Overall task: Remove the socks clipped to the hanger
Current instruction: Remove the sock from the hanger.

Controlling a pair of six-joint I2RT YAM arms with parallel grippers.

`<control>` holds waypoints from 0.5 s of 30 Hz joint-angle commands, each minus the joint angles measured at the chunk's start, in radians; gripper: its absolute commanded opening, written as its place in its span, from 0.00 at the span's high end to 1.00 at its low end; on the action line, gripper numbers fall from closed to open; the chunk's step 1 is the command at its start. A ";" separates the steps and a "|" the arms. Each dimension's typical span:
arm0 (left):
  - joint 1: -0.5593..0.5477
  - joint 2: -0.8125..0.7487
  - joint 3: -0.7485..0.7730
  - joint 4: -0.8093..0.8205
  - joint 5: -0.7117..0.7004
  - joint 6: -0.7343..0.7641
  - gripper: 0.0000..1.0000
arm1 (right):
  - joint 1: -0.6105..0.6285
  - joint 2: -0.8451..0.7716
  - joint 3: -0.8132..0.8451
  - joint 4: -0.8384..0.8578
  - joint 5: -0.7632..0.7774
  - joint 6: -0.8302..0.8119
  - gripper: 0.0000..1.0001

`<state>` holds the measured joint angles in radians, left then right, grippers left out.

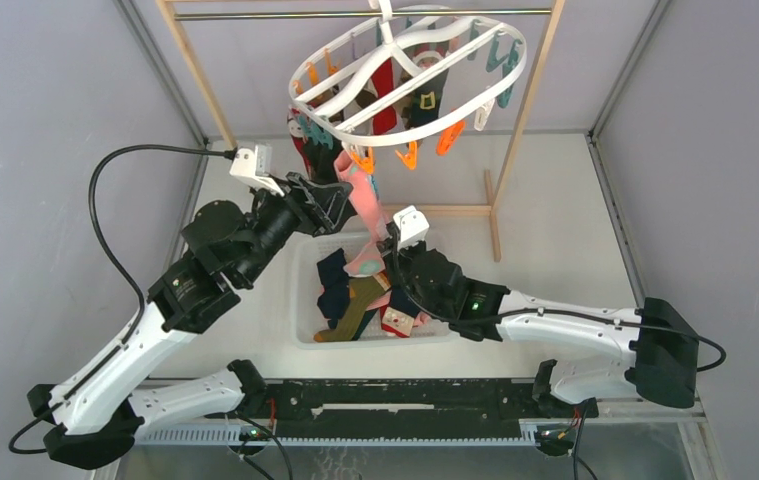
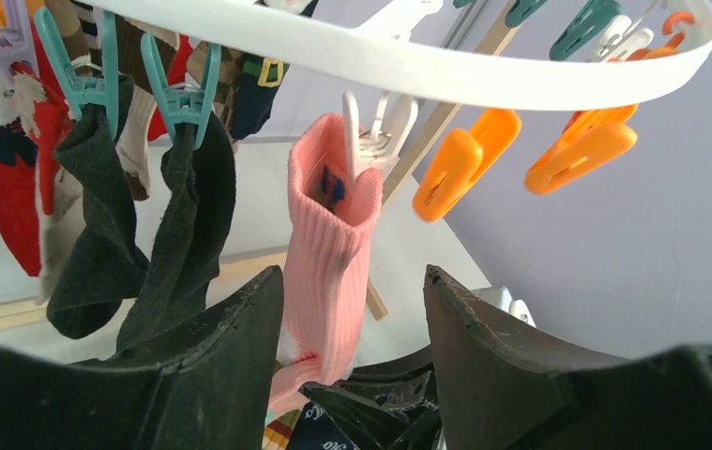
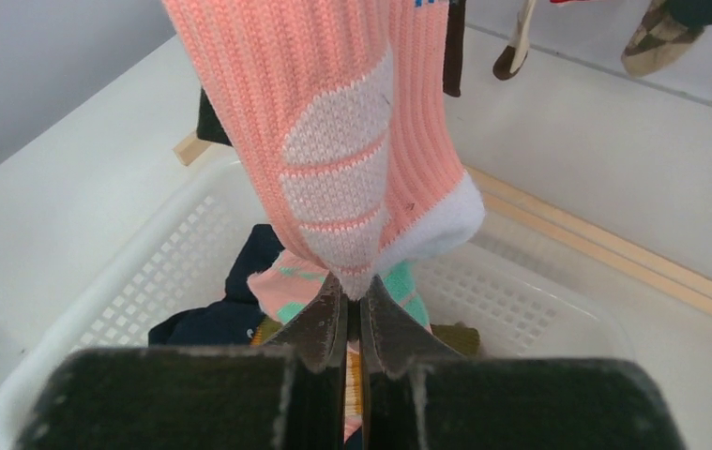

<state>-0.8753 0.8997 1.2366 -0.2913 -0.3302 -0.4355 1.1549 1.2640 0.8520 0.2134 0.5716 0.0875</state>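
Grey walls [image 1: 35, 150] enclosed a white table [image 1: 555, 260] where, at twelve o'clock, the hanger [image 1: 383, 138] carried several clipped socks [image 1: 385, 100], others lay in a basket [image 1: 300, 300] at centre, and the right gripper [image 3: 352, 314] pinched the middle of a pink sock [image 2: 328, 234] not yet unclipped, the left gripper [image 2: 352, 281] spread wide around it.

Left wrist view: hanger [image 2: 446, 67] ring ran off frame at 11 and 2 o'clock. Red sock [image 2: 0, 202] cut by edge at 9. Orange clip [image 2: 450, 173] near centre blurred. Pink sock [image 2: 324, 253] foot hidden behind left gripper [image 2: 352, 281].
Right wrist view: pink sock cuff cut off at 12. Basket [image 3: 145, 281] near wall hidden behind right gripper [image 3: 352, 292].
Top view: hanger top cut off at 12.
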 commanded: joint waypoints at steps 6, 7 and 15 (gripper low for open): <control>-0.005 0.040 0.108 0.074 -0.016 0.076 0.38 | 0.018 0.018 0.057 0.022 0.040 -0.033 0.93; -0.005 0.050 0.114 0.073 -0.020 0.082 0.38 | 0.018 0.019 0.059 0.023 0.039 -0.033 0.93; -0.005 0.094 0.139 0.076 -0.060 0.107 0.37 | 0.023 0.023 0.062 0.021 0.039 -0.029 0.93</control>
<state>-0.8753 0.9813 1.3136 -0.2531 -0.3561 -0.3656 1.1641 1.2846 0.8700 0.2131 0.5957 0.0719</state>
